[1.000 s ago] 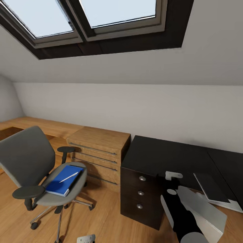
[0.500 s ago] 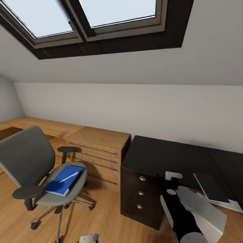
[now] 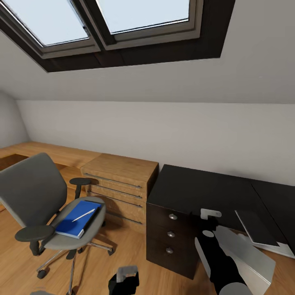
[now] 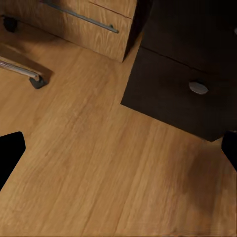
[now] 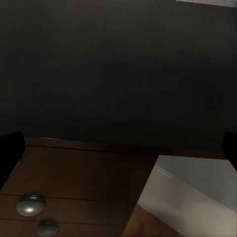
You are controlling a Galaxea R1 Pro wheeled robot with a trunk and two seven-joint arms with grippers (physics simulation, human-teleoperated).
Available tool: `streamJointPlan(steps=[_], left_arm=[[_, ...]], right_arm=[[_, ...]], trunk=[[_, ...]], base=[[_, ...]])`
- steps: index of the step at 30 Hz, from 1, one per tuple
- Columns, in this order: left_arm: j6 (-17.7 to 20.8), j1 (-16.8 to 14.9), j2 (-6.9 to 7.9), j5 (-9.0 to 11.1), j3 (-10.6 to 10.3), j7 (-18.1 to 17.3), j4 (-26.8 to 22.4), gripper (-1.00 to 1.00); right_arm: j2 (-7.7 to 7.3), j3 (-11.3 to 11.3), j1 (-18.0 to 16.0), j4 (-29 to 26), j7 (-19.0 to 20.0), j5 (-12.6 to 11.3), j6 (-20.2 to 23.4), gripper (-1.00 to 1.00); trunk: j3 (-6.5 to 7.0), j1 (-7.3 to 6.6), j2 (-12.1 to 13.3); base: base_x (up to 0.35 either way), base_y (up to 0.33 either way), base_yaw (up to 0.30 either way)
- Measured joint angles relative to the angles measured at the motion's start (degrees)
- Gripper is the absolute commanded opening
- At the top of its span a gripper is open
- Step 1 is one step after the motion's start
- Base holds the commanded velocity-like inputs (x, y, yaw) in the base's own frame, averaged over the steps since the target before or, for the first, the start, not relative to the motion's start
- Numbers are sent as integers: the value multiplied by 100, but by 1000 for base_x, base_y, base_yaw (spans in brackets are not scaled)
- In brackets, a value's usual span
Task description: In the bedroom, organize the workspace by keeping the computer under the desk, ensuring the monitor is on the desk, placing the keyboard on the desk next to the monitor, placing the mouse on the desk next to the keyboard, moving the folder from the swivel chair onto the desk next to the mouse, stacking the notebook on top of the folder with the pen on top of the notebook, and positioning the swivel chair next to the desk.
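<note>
The one bright blue rectangular folder [image 3: 78, 221] lies on your grey upholstered swivel chair's [image 3: 37, 196] seat with one slim white pen [image 3: 84, 214] on it, beside the black glossy surface [image 3: 196, 190]; both grippers' fingers stand apart, holding nothing.

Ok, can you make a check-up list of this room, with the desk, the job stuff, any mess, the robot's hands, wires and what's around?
Surface: desk, glossy black top, three drawers with silver knobs.
Job's things: folder lies on the swivel chair seat, pen on top of it; light grey box by the desk, likely the computer; dark flat thing near it, cannot tell what.
Clutter: nothing seen.
Grippers: left gripper open, over the wood floor; right gripper open, facing the desk front.
Cables: nothing seen.
Surroundings: wooden drawer chest, skylights, grey wall.
</note>
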Motion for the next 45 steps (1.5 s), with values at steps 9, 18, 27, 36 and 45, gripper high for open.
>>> streamJointPlan(steps=[9, 18, 27, 36, 45], left_arm=[[406, -1291, 923, -145, 493, 608, -2671, 100], [2680, -1599, 3035, -2264, 2932, 2305, -5478, 100], [1859, -1605, 3088, -2320, 2052, 2811, -5427, 100], [1753, -1606, 3066, -2316, 1895, 2928, -5410, 100], [1734, -1605, 3079, -2229, 1791, 2933, -5407, 100]], right_arm=[[-5, 0, 1, -5, 0, 7, -5, 100], [4, 8, 3, 7, 0, 4, -19, 100], [4, 20, 5, 8, 0, 3, -19, 100], [4, 35, 1, 9, 0, 3, -12, 100], [12, 53, 2, 39, 9, -4, -18, 100]], trunk=[[0, 0, 0], [-1, 0, 0], [-1, -1, 1], [-1, 0, 0], [-1, 0, 0]], base=[[0, 0, 0], [0, 0, 146], [45, 138, 274], [62, 290, 277], [-8, 185, 102]])
